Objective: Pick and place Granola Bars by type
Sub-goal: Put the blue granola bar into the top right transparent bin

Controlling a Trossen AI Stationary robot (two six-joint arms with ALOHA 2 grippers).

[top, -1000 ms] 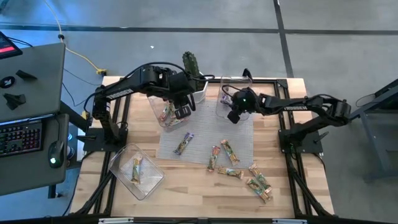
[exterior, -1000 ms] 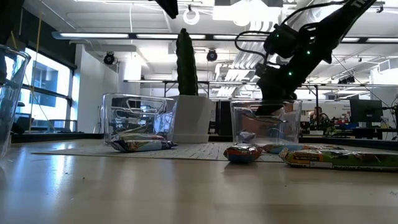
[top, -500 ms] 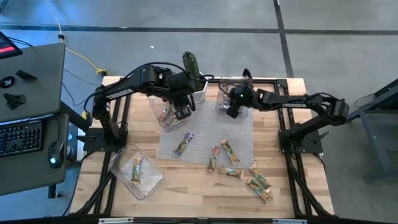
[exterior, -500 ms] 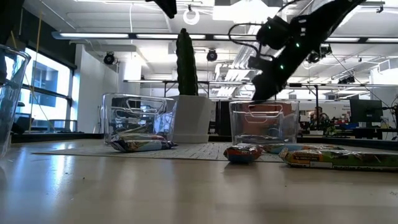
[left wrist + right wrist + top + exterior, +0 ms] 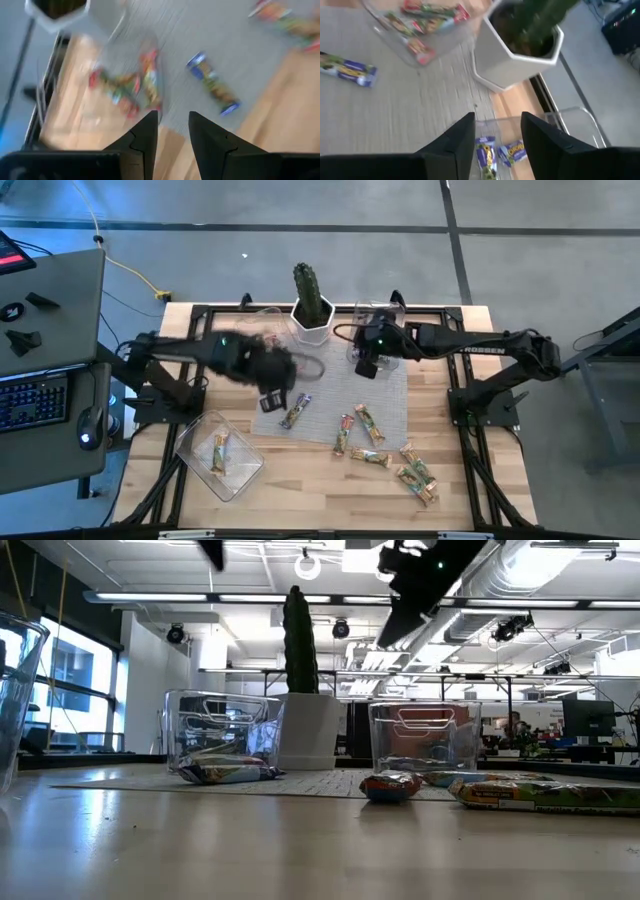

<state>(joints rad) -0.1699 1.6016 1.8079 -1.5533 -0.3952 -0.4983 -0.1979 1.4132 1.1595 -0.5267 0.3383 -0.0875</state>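
Note:
A purple granola bar (image 5: 295, 411) lies flat on the grey mat (image 5: 330, 395), and also shows in the left wrist view (image 5: 214, 85). Several green-yellow and red-orange bars (image 5: 370, 423) lie loose toward the near right. My left gripper (image 5: 173, 135) is open and empty. It hovers near the purple bar, beside the clear tub of red-orange bars (image 5: 130, 85). My right gripper (image 5: 497, 140) is open and empty above the far tub (image 5: 372, 330), which holds purple bars (image 5: 487, 155).
A third clear tub (image 5: 218, 452) at the near left holds one green-yellow bar. A white pot with a cactus (image 5: 310, 310) stands at the far edge between the two far tubs. More loose bars (image 5: 415, 475) lie near the right corner. Bare wood shows along the near edge.
My right gripper has risen out of the far purple-bar tub and now hangs clear above it. My left arm has swung quickly from over the red-orange tub toward the table's near-left, and shows blurred.

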